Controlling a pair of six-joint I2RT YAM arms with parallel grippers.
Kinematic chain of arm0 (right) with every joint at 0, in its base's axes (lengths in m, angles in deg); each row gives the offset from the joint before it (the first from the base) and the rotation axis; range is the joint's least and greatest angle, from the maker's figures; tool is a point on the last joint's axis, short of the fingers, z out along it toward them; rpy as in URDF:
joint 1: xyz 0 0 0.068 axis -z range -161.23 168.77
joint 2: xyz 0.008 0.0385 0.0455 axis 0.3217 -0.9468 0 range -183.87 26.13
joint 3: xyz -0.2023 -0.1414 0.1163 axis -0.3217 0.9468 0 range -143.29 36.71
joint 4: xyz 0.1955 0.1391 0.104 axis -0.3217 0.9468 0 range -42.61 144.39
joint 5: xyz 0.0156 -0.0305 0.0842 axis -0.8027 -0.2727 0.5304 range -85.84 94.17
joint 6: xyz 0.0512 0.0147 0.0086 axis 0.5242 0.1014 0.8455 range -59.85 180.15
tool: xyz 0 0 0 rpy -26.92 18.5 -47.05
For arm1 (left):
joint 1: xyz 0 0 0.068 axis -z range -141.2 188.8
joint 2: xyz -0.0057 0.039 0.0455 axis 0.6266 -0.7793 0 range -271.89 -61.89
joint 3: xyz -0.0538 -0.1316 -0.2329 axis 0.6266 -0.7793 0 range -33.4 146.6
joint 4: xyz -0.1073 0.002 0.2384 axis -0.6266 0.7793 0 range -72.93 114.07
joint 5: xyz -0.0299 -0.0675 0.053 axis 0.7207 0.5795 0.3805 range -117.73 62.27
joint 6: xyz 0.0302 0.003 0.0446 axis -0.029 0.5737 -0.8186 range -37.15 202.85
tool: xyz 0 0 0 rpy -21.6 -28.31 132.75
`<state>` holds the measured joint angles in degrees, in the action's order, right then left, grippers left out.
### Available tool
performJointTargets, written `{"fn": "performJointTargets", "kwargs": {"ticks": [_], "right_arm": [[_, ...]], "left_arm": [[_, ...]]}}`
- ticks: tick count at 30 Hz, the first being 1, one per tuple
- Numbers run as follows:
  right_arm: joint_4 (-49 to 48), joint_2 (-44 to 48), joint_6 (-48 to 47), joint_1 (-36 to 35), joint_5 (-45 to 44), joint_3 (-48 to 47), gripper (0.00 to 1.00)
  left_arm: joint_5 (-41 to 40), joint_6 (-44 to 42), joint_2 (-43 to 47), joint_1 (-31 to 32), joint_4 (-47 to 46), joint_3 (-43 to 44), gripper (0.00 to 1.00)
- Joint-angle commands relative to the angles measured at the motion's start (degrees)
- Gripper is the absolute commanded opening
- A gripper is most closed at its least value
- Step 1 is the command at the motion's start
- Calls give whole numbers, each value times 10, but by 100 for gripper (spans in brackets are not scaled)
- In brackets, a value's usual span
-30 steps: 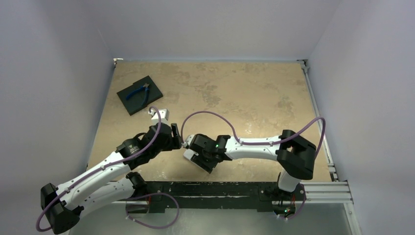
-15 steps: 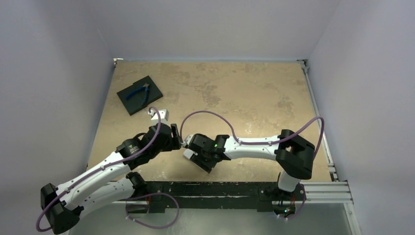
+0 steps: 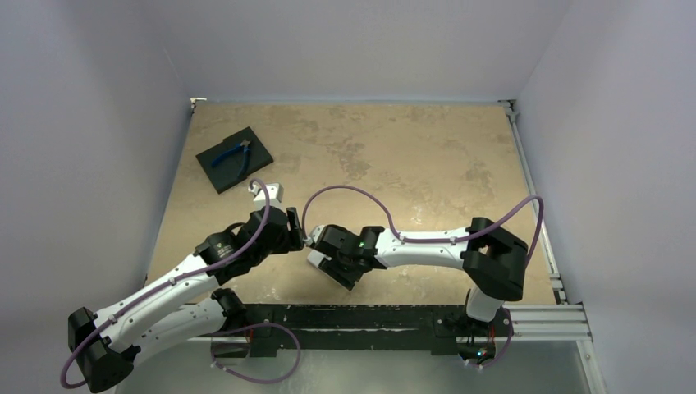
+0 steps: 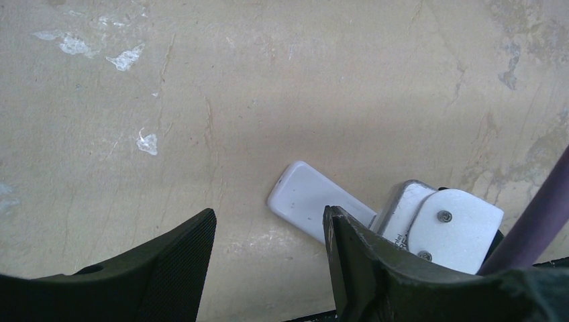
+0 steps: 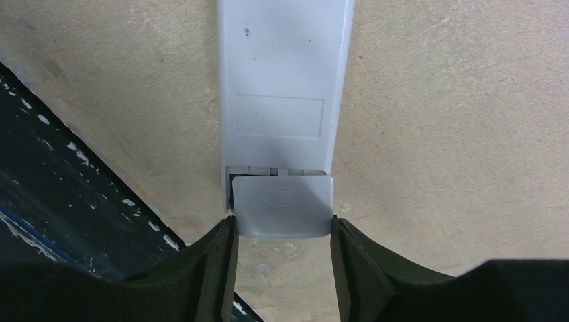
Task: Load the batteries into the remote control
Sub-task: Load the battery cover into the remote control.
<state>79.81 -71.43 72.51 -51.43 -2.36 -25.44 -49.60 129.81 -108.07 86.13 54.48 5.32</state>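
The remote control (image 5: 285, 67) lies back side up on the table, plain white and pointing away from my right gripper (image 5: 282, 220). Its grey battery cover (image 5: 282, 201) is slid partly out at the near end, and a thin dark gap shows above it. The right fingers press on both side edges of that cover. My left gripper (image 4: 268, 211) hovers open over bare table, and the remote's far end (image 4: 312, 201) lies just beyond its right finger (image 4: 362, 255). In the top view both grippers meet near the table's front (image 3: 305, 240) and cover the remote. The batteries are out of view.
Blue-handled pliers (image 3: 232, 153) lie on a black square pad (image 3: 256, 141) at the back left. The black front rail (image 5: 60, 168) runs close beside the remote. The right arm's white wrist housing (image 4: 449, 225) crowds the left gripper's right side.
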Motion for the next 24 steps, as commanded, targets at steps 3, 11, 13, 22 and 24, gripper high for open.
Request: {"fn": "performJointTargets", "kwargs": {"ticks": [3,11,13,22,24], "right_arm": [[2,6,9,-5,-13,-37,28],[8,-6,17,-5,-14,-44,28],[10,-7,19,-5,-14,-44,28],[30,-17,30,-5,-15,-52,28],[34,-19,31,-5,-14,-55,28]], "left_arm": [[3,4,5,1,-21,1,60],[5,4,10,2,-21,0,60],[6,4,12,1,-21,-1,60],[9,3,16,2,-21,-1,60],[10,4,17,1,-22,-1,60]]}}
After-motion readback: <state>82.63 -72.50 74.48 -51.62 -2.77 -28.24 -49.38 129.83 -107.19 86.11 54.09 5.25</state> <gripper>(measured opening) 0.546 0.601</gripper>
